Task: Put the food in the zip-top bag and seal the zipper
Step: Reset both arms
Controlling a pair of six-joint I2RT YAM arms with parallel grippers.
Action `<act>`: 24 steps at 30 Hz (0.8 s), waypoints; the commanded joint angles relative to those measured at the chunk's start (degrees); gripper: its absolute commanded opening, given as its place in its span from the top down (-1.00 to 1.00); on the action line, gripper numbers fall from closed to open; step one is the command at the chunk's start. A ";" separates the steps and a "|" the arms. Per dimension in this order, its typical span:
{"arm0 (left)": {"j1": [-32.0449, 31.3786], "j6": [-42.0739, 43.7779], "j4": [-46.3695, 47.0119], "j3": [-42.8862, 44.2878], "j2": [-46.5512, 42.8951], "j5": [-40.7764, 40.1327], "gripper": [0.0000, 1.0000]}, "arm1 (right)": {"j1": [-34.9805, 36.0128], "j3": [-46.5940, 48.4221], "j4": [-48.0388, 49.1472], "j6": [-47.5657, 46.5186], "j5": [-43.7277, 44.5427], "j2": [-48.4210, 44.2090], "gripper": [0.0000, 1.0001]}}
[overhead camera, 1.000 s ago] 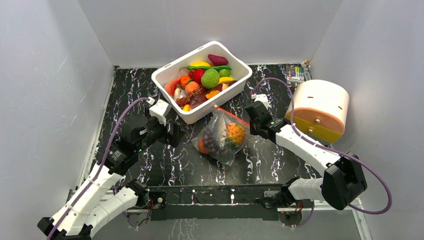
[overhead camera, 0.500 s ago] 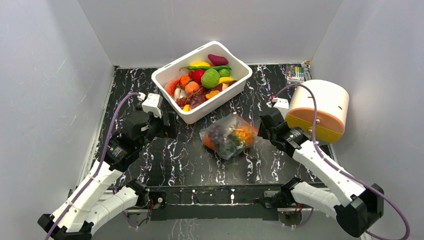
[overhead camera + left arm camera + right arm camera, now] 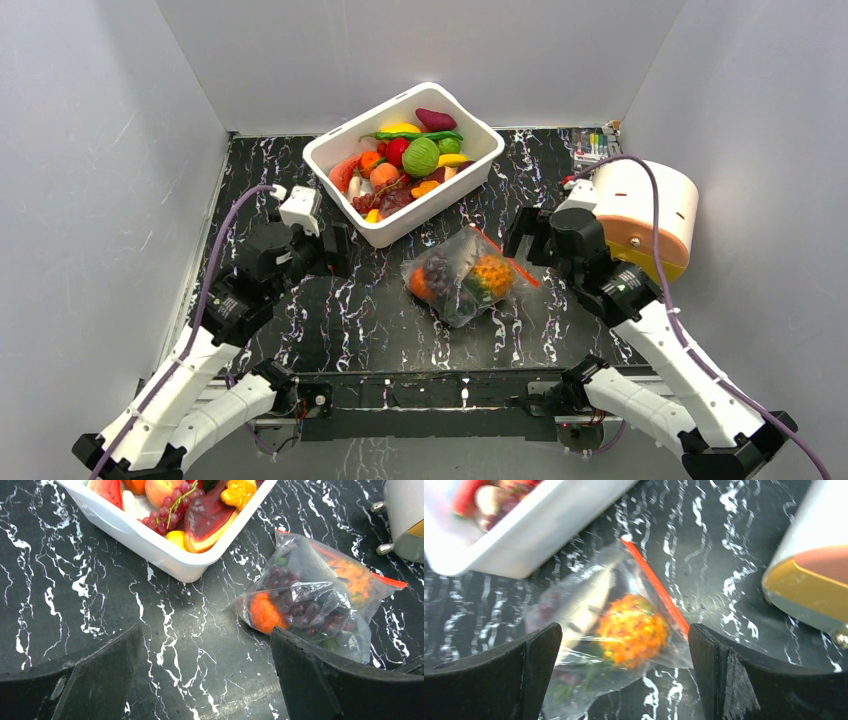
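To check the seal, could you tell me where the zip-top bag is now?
In the top view, the zip-top bag lies mid-table, on the near side of the white tub, nearer the right gripper.

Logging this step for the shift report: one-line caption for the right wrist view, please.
Open right gripper over the bag holding the pineapple, zipper along one edge, tub at upper left.

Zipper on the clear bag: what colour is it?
The zipper is a solid red-orange strip, clearest in the right wrist view.
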 commanded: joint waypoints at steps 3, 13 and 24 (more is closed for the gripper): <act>0.14 1.62 0.12 5.65 -1.24 -1.68 -0.97 | -0.11 10.43 3.51 -2.32 -8.17 -2.52 -0.96; 0.20 4.26 -0.88 14.10 -1.21 -5.38 -0.97 | -0.16 11.06 7.14 -2.60 -14.36 -7.03 -0.96; 0.16 3.91 -0.86 9.34 -3.84 -5.44 -0.97 | -0.11 7.74 9.58 -2.16 -15.27 -8.64 -0.96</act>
